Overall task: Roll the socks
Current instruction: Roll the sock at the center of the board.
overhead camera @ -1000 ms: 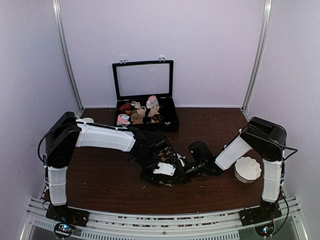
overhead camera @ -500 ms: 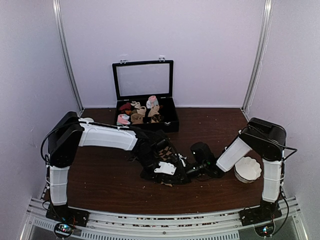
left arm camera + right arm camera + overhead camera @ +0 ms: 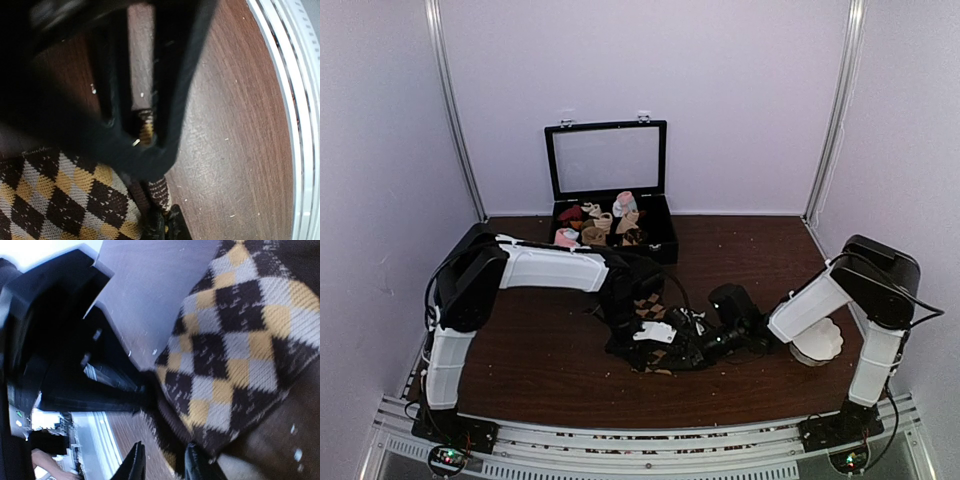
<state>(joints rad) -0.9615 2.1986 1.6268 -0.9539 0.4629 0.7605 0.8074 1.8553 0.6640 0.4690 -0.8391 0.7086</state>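
Left wrist view, left gripper clamped on socks, wooden table

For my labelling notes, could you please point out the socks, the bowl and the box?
socks (image 3: 60, 195): left wrist view, argyle fabric.
bowl (image 3: 820, 345): top view, white inside.
box (image 3: 607, 160): top view, open lid.

Socks at the table centre, case behind them, small rolls inside it, bowl far right
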